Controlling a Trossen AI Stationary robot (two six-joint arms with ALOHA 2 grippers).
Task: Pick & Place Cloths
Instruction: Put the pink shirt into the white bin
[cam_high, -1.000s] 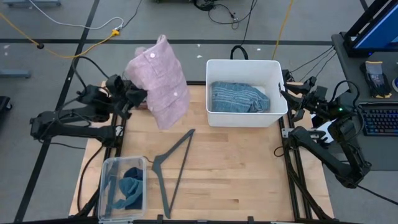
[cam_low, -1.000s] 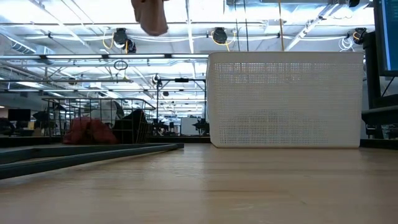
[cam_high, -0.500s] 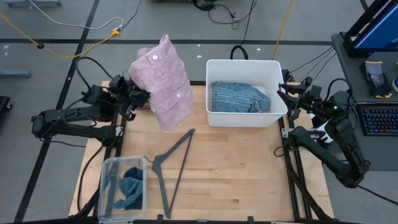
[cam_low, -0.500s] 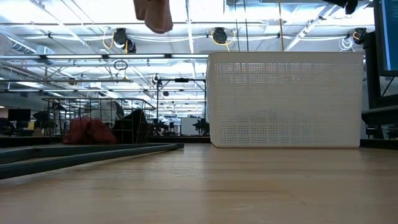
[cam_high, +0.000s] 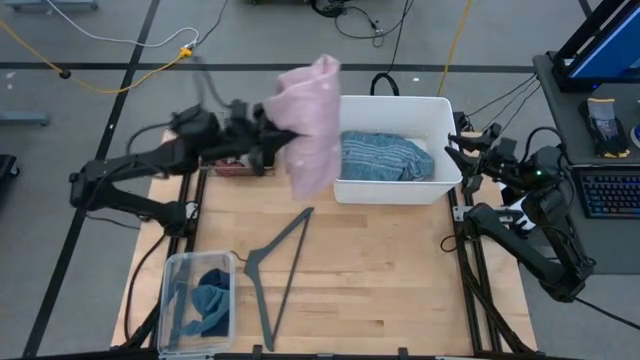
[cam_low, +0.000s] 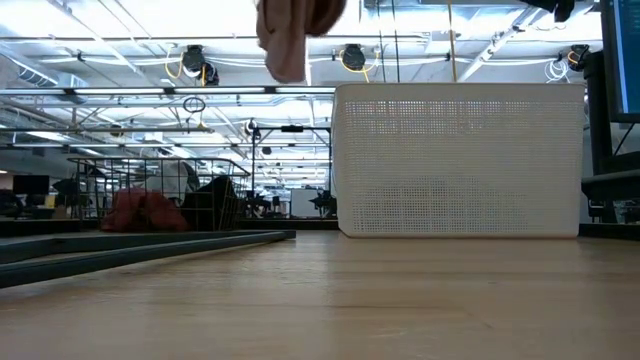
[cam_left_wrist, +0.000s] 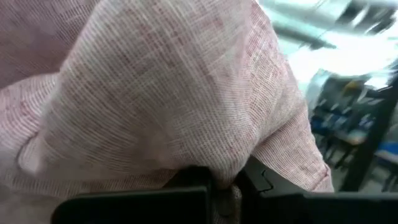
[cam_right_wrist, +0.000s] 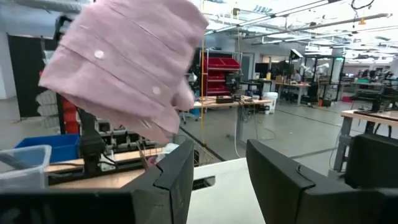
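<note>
The pink checked shirt hangs in the air by the left wall of the white basket, bunched in my left gripper, which is shut on it. The low view shows only its lower end, high above the table. It fills the left wrist view and also shows in the right wrist view. A blue striped towel lies in the basket. My right gripper waits open at the basket's right side. My left gripper pinches a bunched fold of the pink shirt between its two fingers, coming at it level from the table's left. The shirt is lifted clear of the table and hangs slack over and below the fingers.
A grey clothes hanger lies on the bare wood in the table's middle. A clear plastic bin with teal and blue cloths stands at the near left corner. The basket stands at the far right.
My left gripper has swept toward the table's right, from the far left edge up to the basket's left wall, still shut on the pink shirt. The shirt has travelled with it, stayed clear of the table, and swung.
</note>
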